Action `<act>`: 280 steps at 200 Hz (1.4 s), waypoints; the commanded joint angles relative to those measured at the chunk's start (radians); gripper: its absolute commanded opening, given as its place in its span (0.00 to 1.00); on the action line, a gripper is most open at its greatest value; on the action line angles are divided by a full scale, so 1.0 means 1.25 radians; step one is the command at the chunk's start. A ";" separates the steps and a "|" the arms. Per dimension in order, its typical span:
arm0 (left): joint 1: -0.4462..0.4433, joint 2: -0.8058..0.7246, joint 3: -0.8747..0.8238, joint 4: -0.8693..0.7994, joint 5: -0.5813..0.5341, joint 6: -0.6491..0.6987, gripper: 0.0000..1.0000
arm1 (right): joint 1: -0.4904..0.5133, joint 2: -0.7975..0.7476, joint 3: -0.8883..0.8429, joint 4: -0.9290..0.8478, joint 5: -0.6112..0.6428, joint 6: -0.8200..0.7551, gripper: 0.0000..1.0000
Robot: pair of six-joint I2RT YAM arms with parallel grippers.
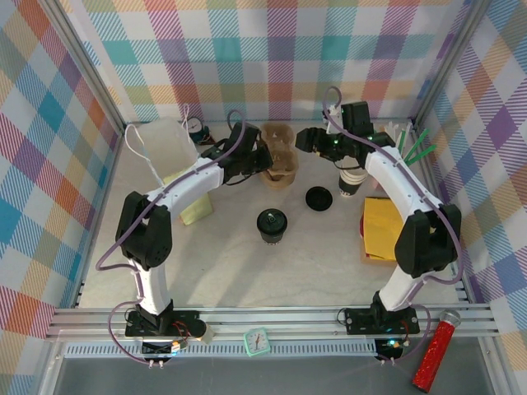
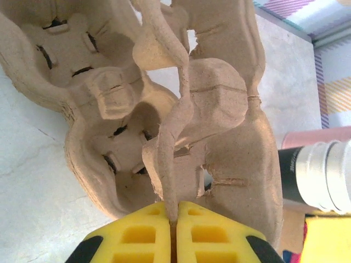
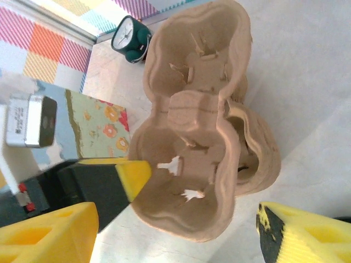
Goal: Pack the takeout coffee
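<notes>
Takeout coffee (image 1: 272, 224) stands upright mid-frame, below both pincers; left pincer (image 2: 174, 216), nearer, pinches the carrier (image 2: 219, 109) wall; right pincer (image 3: 178, 233) spread.

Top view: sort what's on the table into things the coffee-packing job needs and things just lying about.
Belongs to the job:
- takeout coffee
- pulp cup carrier, gripped by the left arm
- paper bag, probably

Just lying about:
- loose black lid
- stack of lidless cups
- green sticks
- yellow sheets
- teal clock
- red tube
</notes>
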 commanded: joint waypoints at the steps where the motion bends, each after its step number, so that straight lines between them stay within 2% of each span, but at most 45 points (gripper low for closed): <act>1: 0.005 -0.051 0.049 -0.079 0.033 0.142 0.08 | -0.001 -0.047 0.017 -0.036 0.009 -0.167 0.75; 21: 0.005 -0.069 0.076 -0.135 0.047 0.230 0.09 | 0.011 -0.081 -0.012 0.005 0.008 -0.245 0.74; 54: 0.005 -0.102 0.103 -0.225 0.036 0.355 0.10 | 0.095 -0.085 0.008 -0.041 0.055 -0.477 0.77; 102: 0.002 -0.191 0.052 -0.254 0.008 0.453 0.11 | 0.157 -0.056 0.024 -0.071 0.081 -0.603 0.75; 175: -0.050 -0.259 0.002 -0.309 -0.070 0.496 0.11 | 0.178 -0.070 -0.031 0.018 0.053 -0.673 0.76; 202: -0.078 -0.284 -0.016 -0.313 -0.110 0.500 0.11 | 0.179 -0.054 -0.005 -0.018 -0.007 -0.674 0.73; 239: -0.084 -0.318 -0.036 -0.318 -0.114 0.495 0.11 | 0.180 -0.045 0.000 -0.041 -0.054 -0.689 0.73; 280: -0.093 -0.332 -0.038 -0.325 -0.115 0.490 0.11 | 0.199 -0.033 -0.009 -0.048 -0.020 -0.700 0.76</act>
